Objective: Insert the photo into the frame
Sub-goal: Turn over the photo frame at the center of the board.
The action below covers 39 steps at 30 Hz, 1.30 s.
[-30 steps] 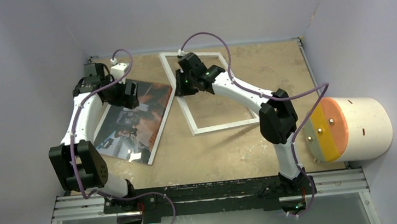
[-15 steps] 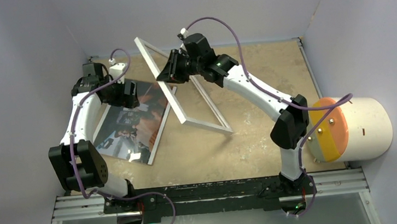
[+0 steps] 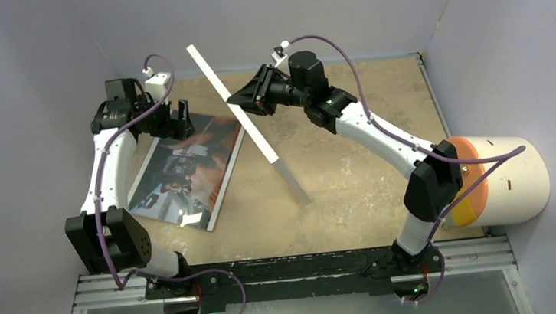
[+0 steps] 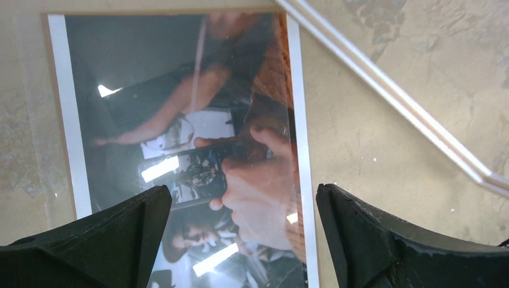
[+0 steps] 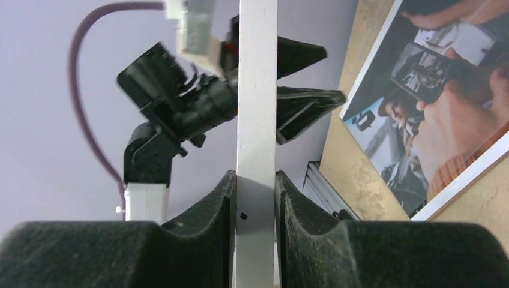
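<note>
Top external shows me the frame (image 3: 253, 132) held up above the desk (image 3: 363, 195) and turned almost edge-on. It reads as one long white bar slanting from above the far edge down toward the middle of the desk. Whether its lower end touches the surface I cannot tell. My right fingers (image 3: 242, 99) are clamped on one of its rails, high up toward the far edge. On the right wrist camera the white rail stands upright between the two black fingers, both pressed flat against it.

The photo (image 3: 191, 169) lies flat on the left half of the desk, picture side up, slanting from the far left toward the near edge. It is outside the frame, just beside that slanted bar and apart from it. My left fingers (image 3: 179, 119) hang over the photo's far end, spread wide, holding nothing. On the left wrist camera the glossy print with its white border fills the gap between the two tips. A stretch of the frame's rail crosses the bare desk in the upper right corner of that view.

At the right edge of the desk a white drum (image 3: 519, 176) lies on its side. Its round end is covered by an orange, yellow and grey disc (image 3: 462, 181). What it holds is hidden from me.
</note>
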Motion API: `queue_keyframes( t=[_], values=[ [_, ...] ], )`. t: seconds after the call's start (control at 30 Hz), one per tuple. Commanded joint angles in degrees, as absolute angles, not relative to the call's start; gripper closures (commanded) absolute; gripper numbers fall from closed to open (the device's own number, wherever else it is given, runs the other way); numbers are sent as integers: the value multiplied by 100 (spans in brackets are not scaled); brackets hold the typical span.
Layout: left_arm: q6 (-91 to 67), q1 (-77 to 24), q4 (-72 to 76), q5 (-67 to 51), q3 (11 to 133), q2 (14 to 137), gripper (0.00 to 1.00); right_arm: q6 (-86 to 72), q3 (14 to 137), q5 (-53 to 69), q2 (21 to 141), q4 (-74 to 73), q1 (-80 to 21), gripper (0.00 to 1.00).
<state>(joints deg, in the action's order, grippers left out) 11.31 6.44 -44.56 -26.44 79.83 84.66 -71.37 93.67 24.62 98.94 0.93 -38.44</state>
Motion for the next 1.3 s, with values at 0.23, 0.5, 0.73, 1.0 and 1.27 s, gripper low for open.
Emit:
queue_keyframes(
  t=[0.23,0.5,0.73,1.0,1.27],
  values=[
    [641,-199,-3870,-2325,8841,8391,0,-8319,8002,2874,9244,1981,-3289,100],
    [533,-1169,-4037,-1601,10513,9524,0,-8155,7552,3173,9081,1842,-2787,57],
    [596,-1485,-4100,-1415,10510,9950,0,-6747,8387,3253,9142,251,-2240,23],
    [1010,-1485,-3668,-1011,9071,9536,0,-5364,9095,2886,9253,-1246,-1992,26],
    [1478,-1577,-2959,-478,7501,9291,0,-4070,9691,1735,9360,-2600,-1951,39]
  ],
)
